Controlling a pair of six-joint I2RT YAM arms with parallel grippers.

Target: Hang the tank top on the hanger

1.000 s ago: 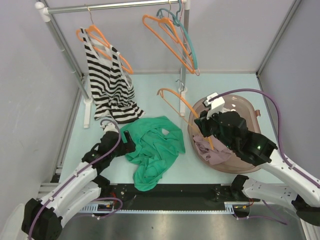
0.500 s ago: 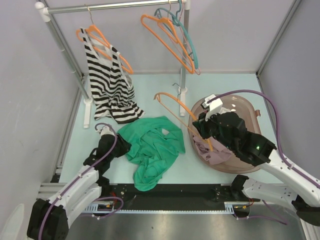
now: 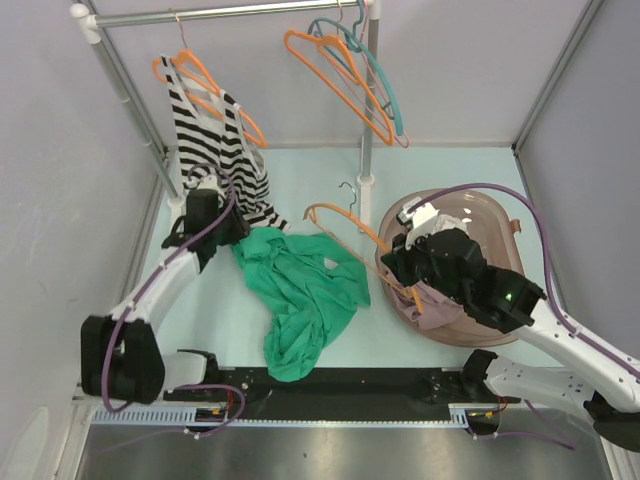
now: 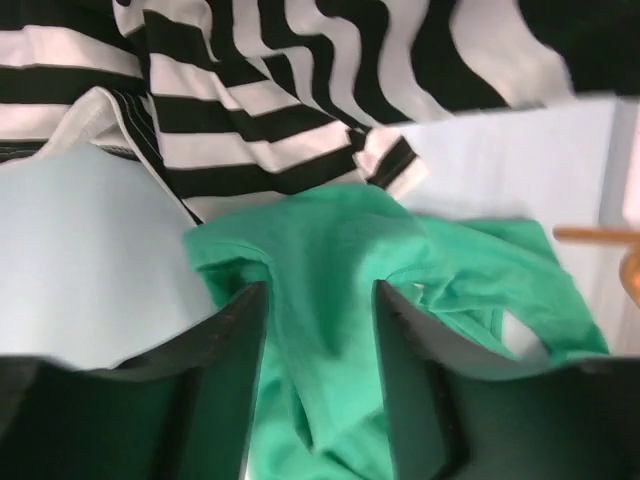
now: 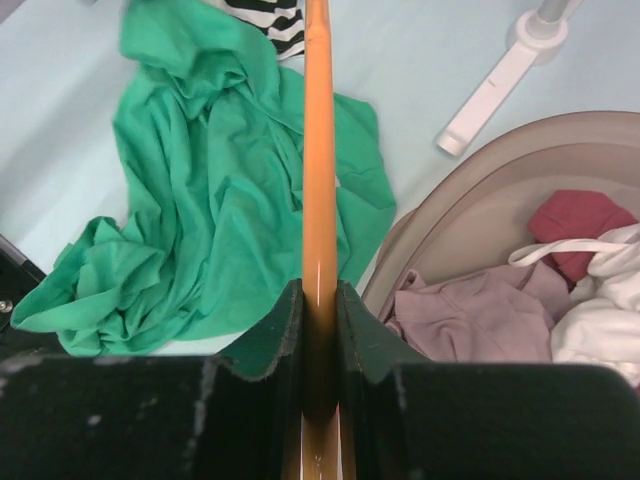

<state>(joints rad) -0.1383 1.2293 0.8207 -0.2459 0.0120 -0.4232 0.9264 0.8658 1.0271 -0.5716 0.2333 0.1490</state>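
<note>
The tank top (image 3: 305, 290) is thin green cloth, soft and matt, with many creases. The hanger (image 5: 318, 150) has a smooth orange surface with a light gloss, probably plastic or a coating. Its hook (image 3: 347, 190) is bare silver metal. The striped top (image 3: 215, 150) is also matt cloth. The tub (image 3: 485, 212) near the right edge is brown, half-clear, glossy plastic. The tabletop (image 3: 450, 170) is smooth and matt. The fingers of the right gripper (image 5: 318, 290) are black, matt and a little scuffed.

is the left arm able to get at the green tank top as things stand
Likely yes: the left hand sits right at the tank top's upper edge, with green fabric between its fingers and nothing covering it.
</note>
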